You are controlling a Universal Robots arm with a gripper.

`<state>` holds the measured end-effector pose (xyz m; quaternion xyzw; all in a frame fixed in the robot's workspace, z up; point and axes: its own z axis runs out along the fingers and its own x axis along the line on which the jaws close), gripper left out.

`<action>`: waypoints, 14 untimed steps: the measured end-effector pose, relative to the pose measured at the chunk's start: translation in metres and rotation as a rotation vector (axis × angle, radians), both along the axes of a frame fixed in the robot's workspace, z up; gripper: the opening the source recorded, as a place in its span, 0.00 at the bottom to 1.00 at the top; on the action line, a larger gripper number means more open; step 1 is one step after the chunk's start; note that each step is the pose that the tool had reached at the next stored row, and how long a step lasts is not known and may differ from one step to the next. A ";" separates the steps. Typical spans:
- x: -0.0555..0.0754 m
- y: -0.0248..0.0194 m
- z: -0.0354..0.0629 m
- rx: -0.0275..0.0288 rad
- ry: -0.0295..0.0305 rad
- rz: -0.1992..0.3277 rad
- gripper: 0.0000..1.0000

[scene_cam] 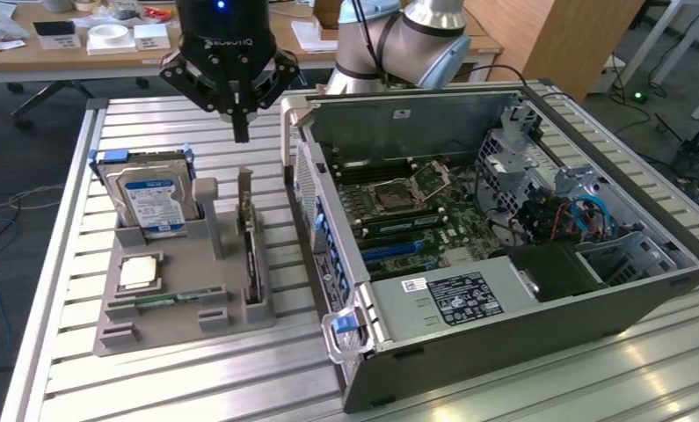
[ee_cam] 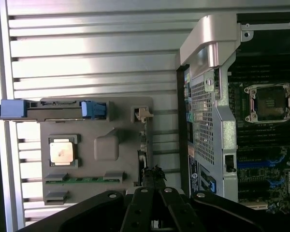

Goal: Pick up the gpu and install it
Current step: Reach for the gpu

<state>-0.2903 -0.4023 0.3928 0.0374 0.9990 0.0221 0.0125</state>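
While the black gripper (scene_cam: 240, 132) hung above the grey plastic tray (scene_cam: 173, 308), clenched shut on nothing, slim dark gpu card (scene_cam: 251, 259) stood upright in that tray's slot.

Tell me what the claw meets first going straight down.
Likely the top edge of the gpu standing in the gray tray; the shut claw hangs about over it, though depth is unclear.

Glossy black end effector (scene_cam: 240, 134), white ROBOTIQ lettering across the housing, small blue light glowing above. Linked black fingers (ee_cam: 137, 209) pinned with round silver screws. Silver-grey tubular arm (scene_cam: 425, 40), pale blue joint caps.
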 end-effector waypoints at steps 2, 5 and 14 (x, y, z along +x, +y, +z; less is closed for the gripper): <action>0.000 -0.0010 0.0000 0.0000 0.0001 0.000 0.11; -0.001 -0.0028 0.0000 0.0001 -0.0001 0.000 0.11; -0.004 -0.0086 0.0000 0.0001 -0.0001 0.000 0.11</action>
